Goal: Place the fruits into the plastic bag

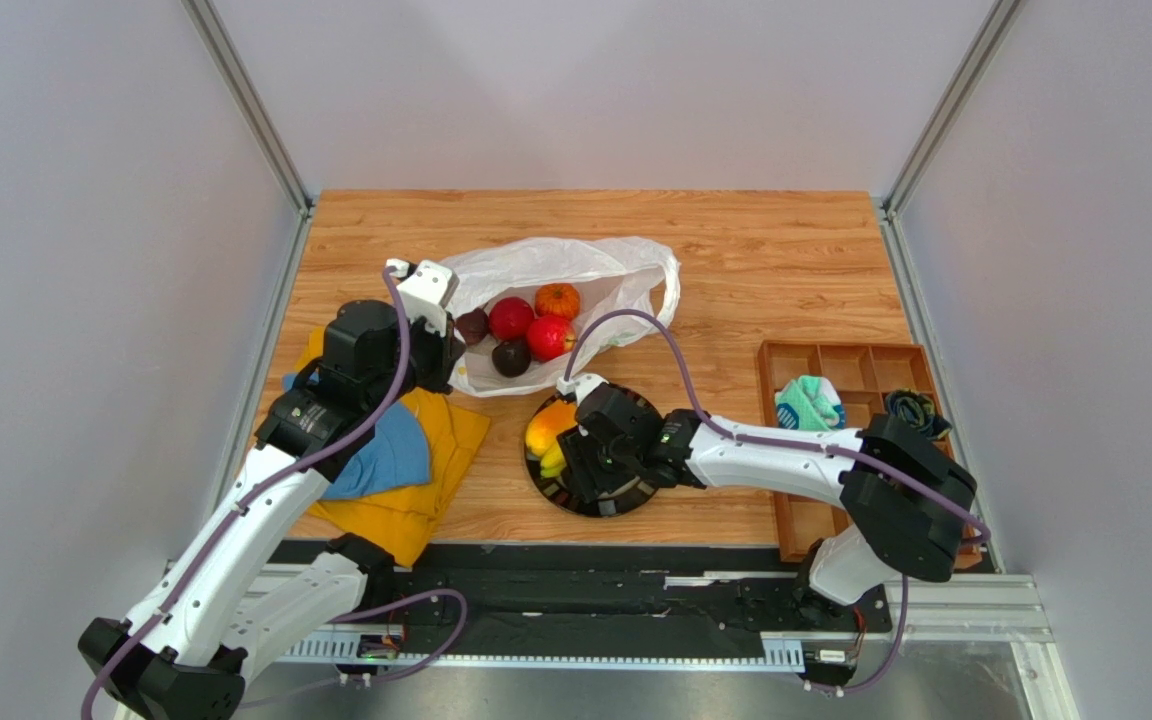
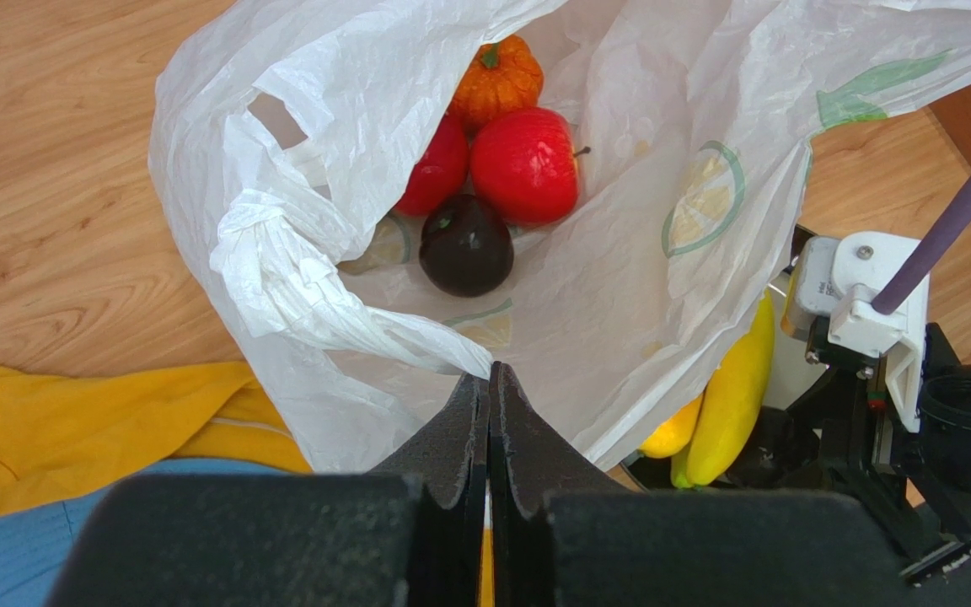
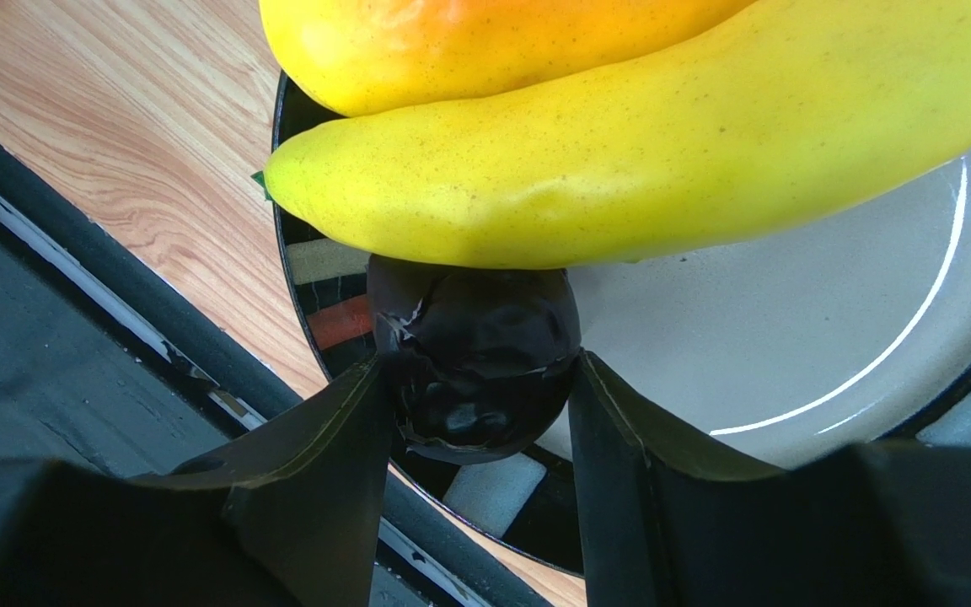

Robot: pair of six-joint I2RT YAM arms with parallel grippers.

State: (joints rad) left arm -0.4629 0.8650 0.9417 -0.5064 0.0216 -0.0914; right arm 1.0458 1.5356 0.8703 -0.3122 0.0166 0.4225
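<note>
left gripper clamped on plastic bag rim mid-bench, right gripper pinching dark purple fruit on plate near front edge

The jaws grip a dark round fruit touching the banana.

The wooden tabletop carries a plastic bag lying far, left of centre. A yellow cloth is spread near the left edge, a black plate sits near centre, and a wooden tray lies at right.
</note>
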